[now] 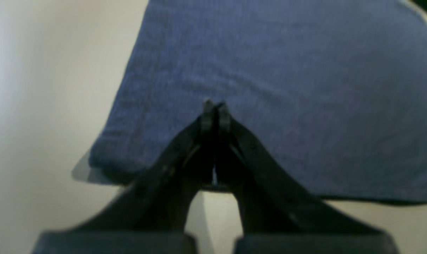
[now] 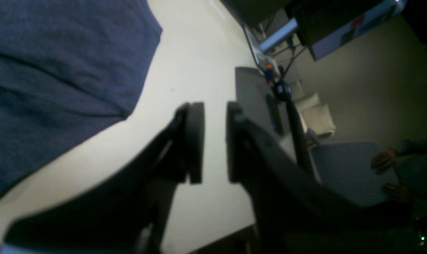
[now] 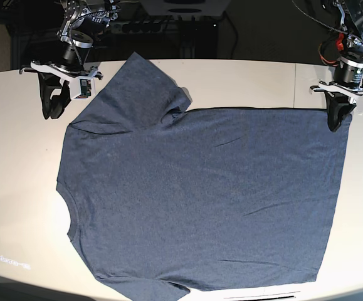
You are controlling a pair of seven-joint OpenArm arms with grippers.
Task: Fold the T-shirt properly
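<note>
T-shirt (image 3: 194, 194) flat on table (image 3: 18, 207), w/ left hand (image 3: 336, 123) at hem corner.

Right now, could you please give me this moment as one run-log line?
T-shirt: spread flat on table | left gripper: shut, at hem corner | right gripper: open, empty, beside sleeve

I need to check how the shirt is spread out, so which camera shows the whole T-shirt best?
The base view: it shows the T-shirt almost whole, spread flat on the table, collar toward that view's left. The left wrist view shows only one hem corner and part of the body under the left gripper. The right wrist view shows just a sleeve and part of the body beside the right gripper.
</note>
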